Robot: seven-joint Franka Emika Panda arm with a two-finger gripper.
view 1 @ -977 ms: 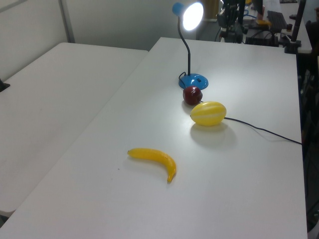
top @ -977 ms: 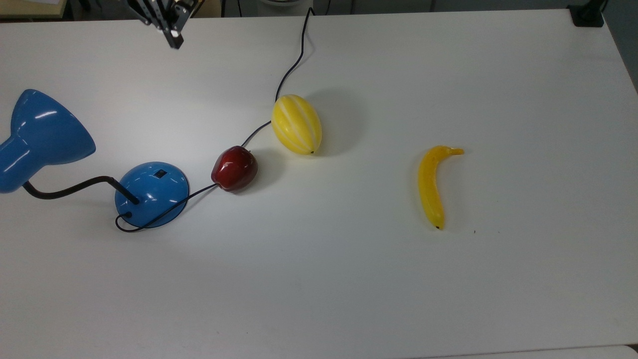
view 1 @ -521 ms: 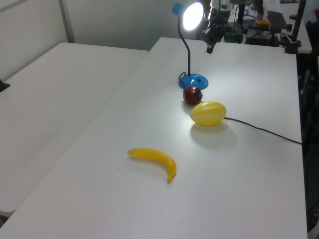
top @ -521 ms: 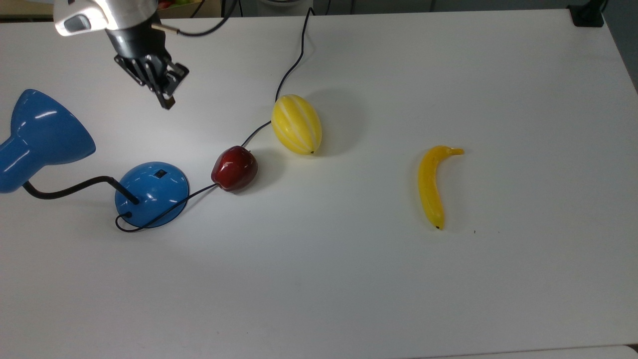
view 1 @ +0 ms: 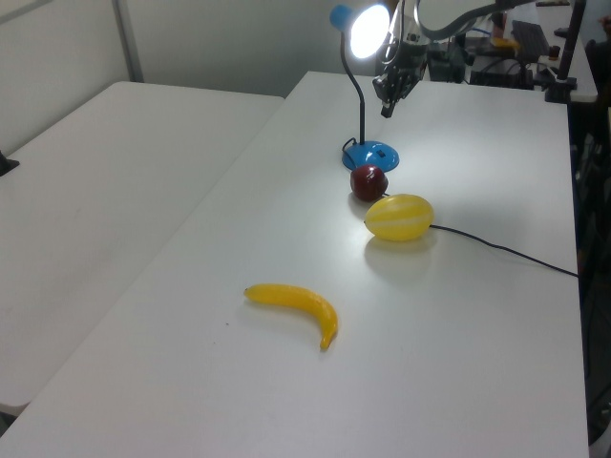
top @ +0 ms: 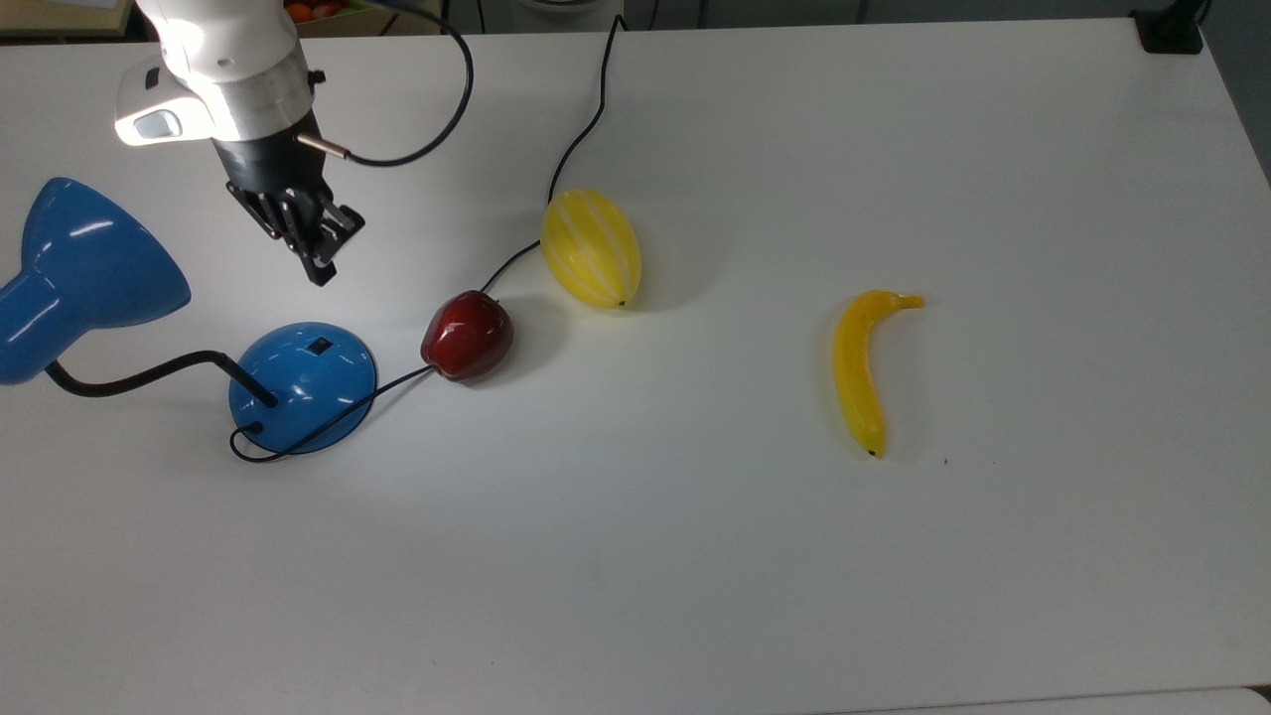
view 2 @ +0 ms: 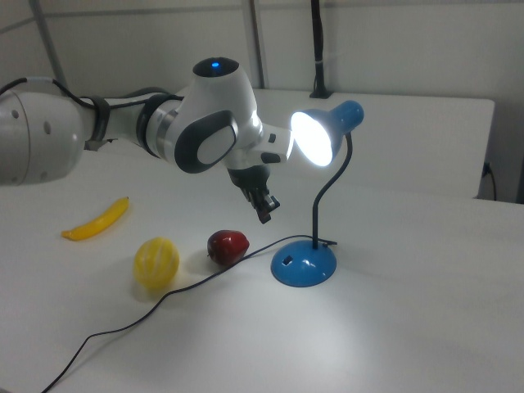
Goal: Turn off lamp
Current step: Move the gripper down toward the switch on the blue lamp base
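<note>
Gripper [top: 320,270] hangs in open air above the table [top: 695,556], just short of the lamp [top: 303,385] base in the top view; bare tabletop lies between them. Lit shade [view 2: 318,137] crowds close beside the wrist in the right view. Bendy neck [view 2: 330,187] rises on the base's far side from the switch [top: 319,347], so the switch side faces the gripper unobstructed. Apple [top: 467,335] sits near the base on the top view's right, on the cord [top: 586,119]; melon [top: 591,247] just beyond. Banana [top: 860,369] lies well apart. The top view's lower half of the table is wide free surface.
</note>
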